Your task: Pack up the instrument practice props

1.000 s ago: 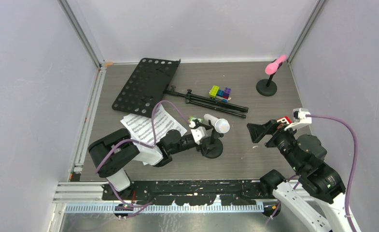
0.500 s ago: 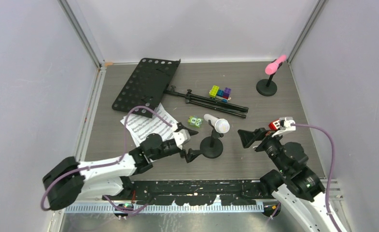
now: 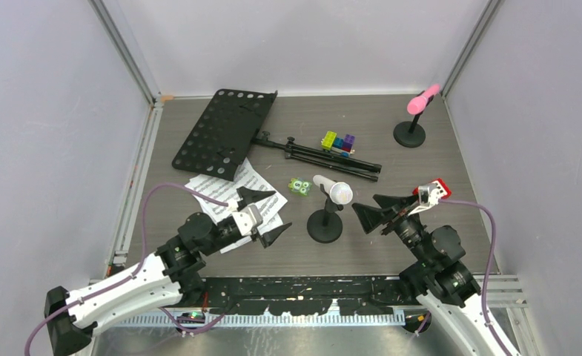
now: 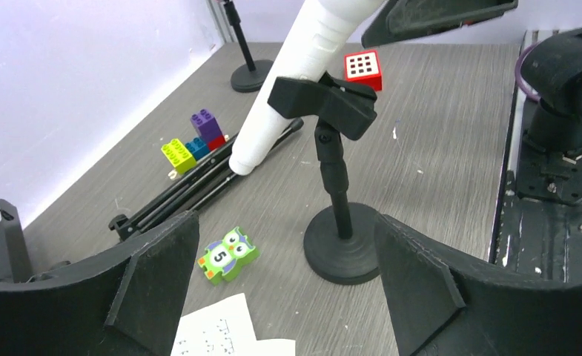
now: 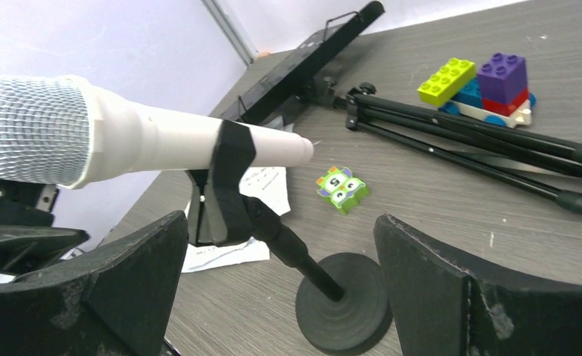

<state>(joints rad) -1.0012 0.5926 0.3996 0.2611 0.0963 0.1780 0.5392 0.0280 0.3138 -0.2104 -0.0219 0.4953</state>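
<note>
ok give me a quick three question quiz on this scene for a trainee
1. True or false: the white microphone is clipped in its mount.
2. How is the pink microphone placed? a) held up in its own round-based mount b) lying flat c) gripped by a claw
3. Fill in: the left claw and right claw flank the white microphone's mount, and both are ____.

Key: 1 true; 2 a; 3 open
</note>
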